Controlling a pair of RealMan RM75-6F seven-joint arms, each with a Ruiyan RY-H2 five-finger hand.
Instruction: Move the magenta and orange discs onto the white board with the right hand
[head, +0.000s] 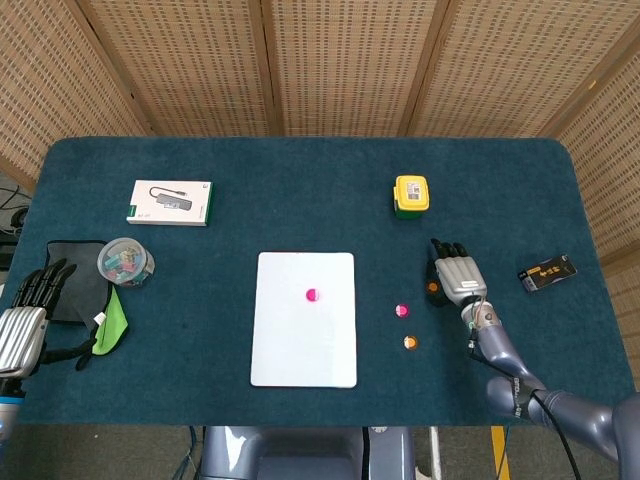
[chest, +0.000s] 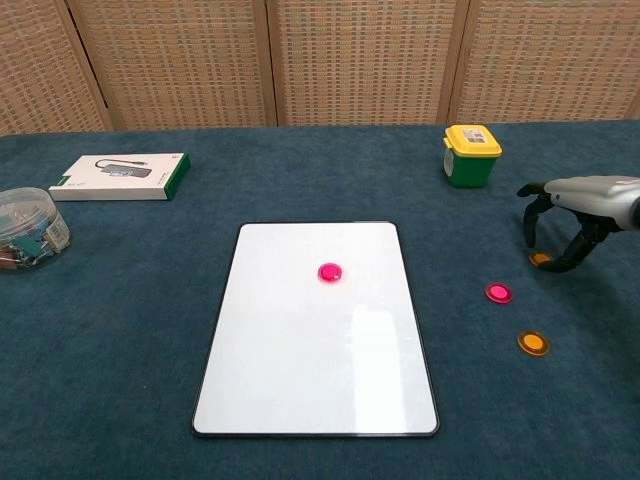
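Observation:
The white board (head: 300, 350) (chest: 300, 380) lies mid-table with one magenta disc (head: 312, 295) (chest: 330, 272) on it. A second magenta disc (head: 402, 311) (chest: 498, 293) and an orange disc (head: 409, 342) (chest: 532, 343) lie on the cloth to the board's right. Another orange disc (head: 432, 288) (chest: 540, 258) lies flat beneath my right hand (head: 456, 272) (chest: 580, 203), between its down-curved thumb and fingers; nothing is lifted. My left hand (head: 25, 322) hovers with its fingers spread over the table's left edge, holding nothing.
A yellow-and-green box (head: 411, 195) (chest: 471, 154) stands behind the right hand. A black packet (head: 546, 272) lies to its right. At the left are a white adapter box (head: 170, 202) (chest: 122, 176), a jar of clips (head: 125, 261) (chest: 30, 230) and black and green cloths (head: 112, 320).

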